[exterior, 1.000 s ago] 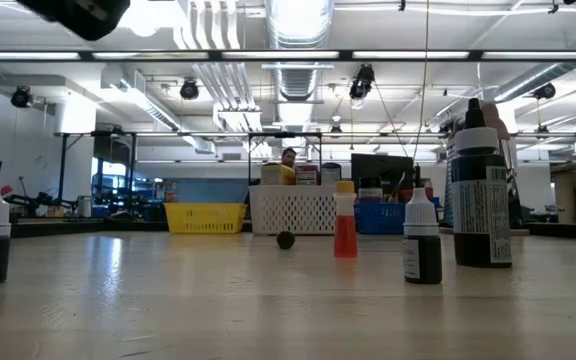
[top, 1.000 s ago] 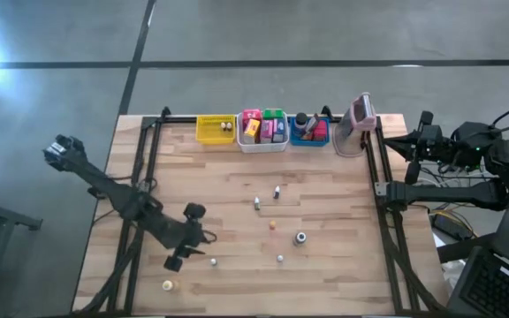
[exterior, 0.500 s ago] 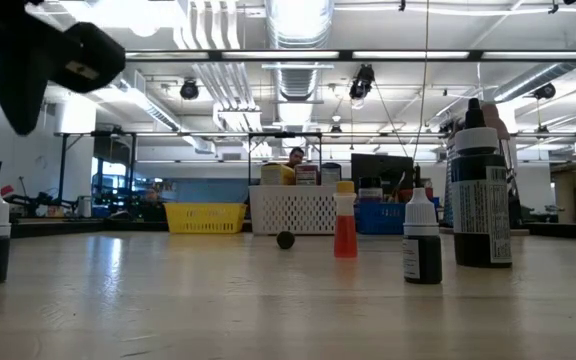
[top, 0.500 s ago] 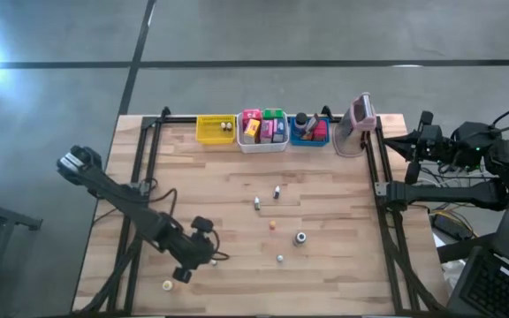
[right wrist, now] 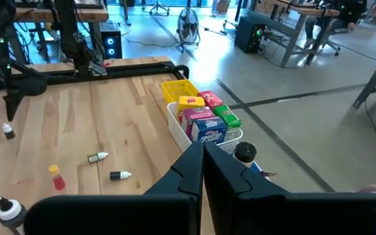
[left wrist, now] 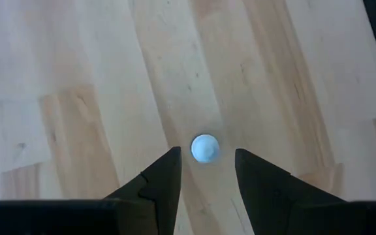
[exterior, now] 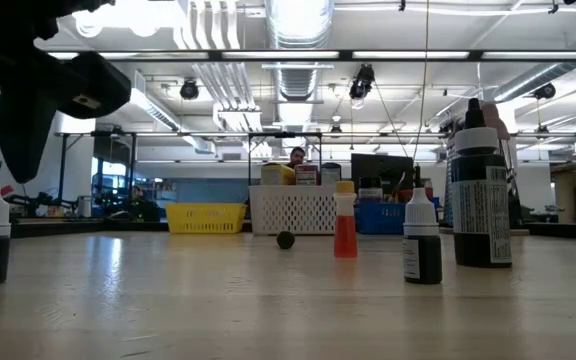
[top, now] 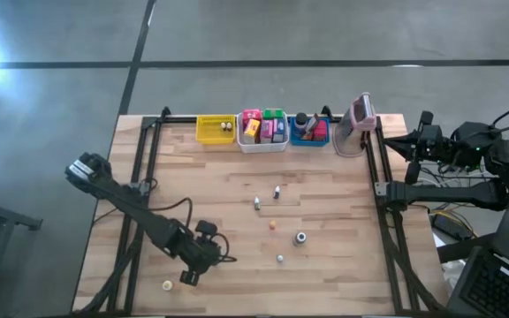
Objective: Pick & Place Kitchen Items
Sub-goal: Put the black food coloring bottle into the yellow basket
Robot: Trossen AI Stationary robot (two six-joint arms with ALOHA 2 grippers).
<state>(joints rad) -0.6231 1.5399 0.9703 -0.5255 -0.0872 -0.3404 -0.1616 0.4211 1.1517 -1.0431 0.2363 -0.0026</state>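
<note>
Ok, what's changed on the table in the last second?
The left gripper swung further in over the table and came lower. It now hovers open over a white-capped bottle, not gripping it. Nothing was picked up or released. The right gripper, parked shut off the table's right side, the other bottles and the bins stayed put.

Grey concrete floor (top: 325, 35), ceiling lights (exterior: 298, 20)
</note>
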